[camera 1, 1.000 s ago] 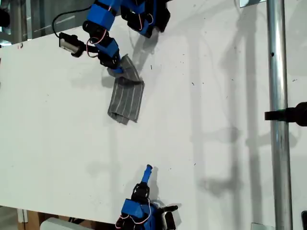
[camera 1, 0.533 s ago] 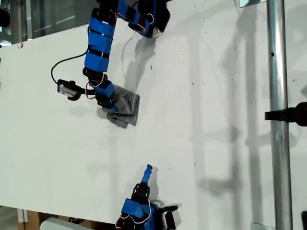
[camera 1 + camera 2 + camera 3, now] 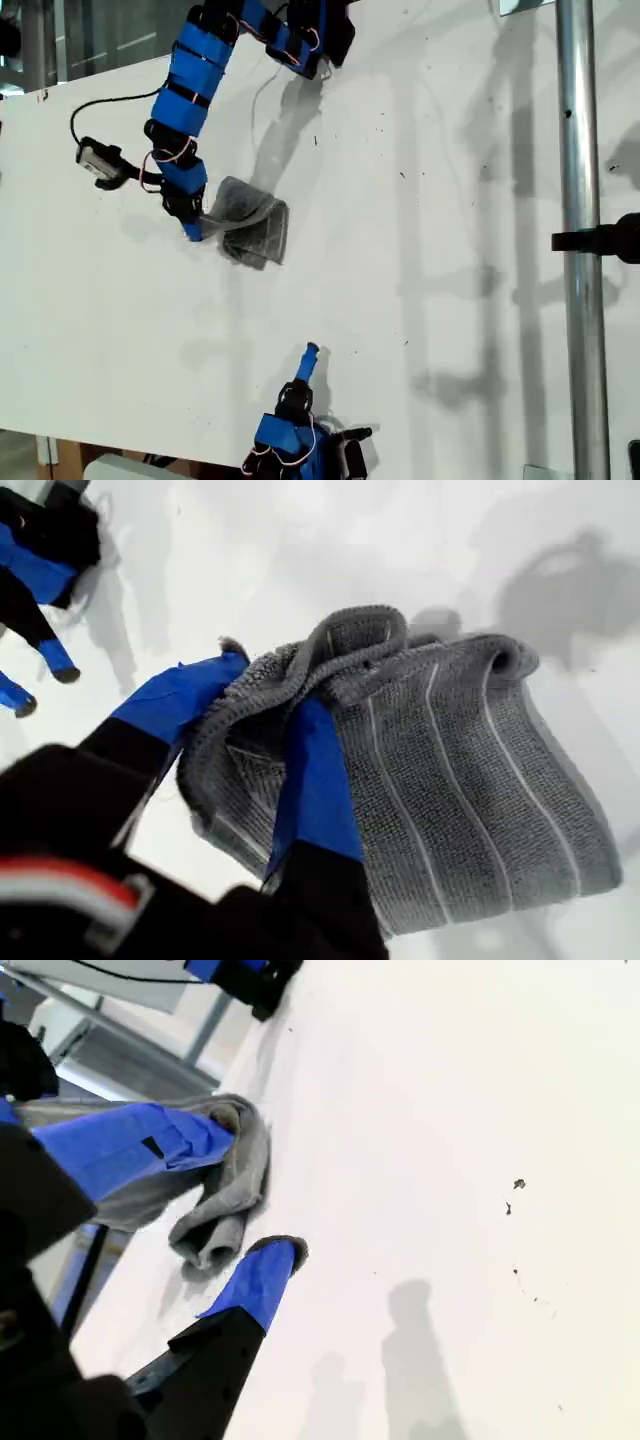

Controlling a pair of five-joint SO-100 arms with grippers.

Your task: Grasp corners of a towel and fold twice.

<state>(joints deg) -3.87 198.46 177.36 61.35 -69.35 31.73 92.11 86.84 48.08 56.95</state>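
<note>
Towel (image 3: 252, 226) lies bunched on tabletop (image 3: 450, 300), upper left in exterior view. First tool (image 3: 270, 705) pinches folded corner (image 3: 240, 660). Second tool (image 3: 215, 1190) parted, empty. Cloth soft, light, floppy; best gripped at corners.

The exterior view looks straight down from afar; both wrist views, close, share the towel (image 3: 250, 222).

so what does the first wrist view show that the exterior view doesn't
Only the first wrist view: the bunched edge of the towel pinched between the jaws of my first gripper. Only the exterior view: the metal pole and the whole white table. Both: the towel, my first gripper, and my second gripper, apart from the cloth.
</note>
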